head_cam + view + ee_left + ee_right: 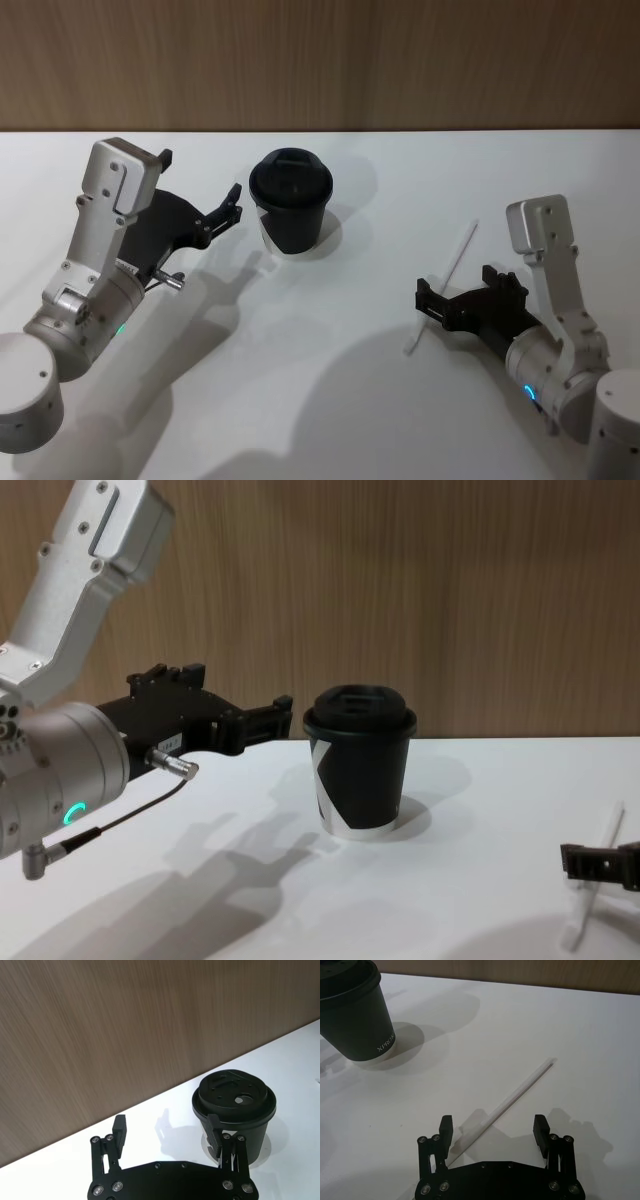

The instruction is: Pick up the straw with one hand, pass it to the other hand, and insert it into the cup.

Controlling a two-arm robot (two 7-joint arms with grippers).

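Right end effector (492, 1126) spread wide, low over tabletop (330, 400) – straw (512, 1097) lying flat btwn its fingers, running fwd past the tips, not pinched yet. Prob set astride it for the pick. Left end effector (167, 1130) also spread, empty, cup (235, 1110) upright just beside one fingertip – likely staged for handover + insert.

head: high, downward | chest: low, sideways | wrists: close, forward | all share cup (290, 205)
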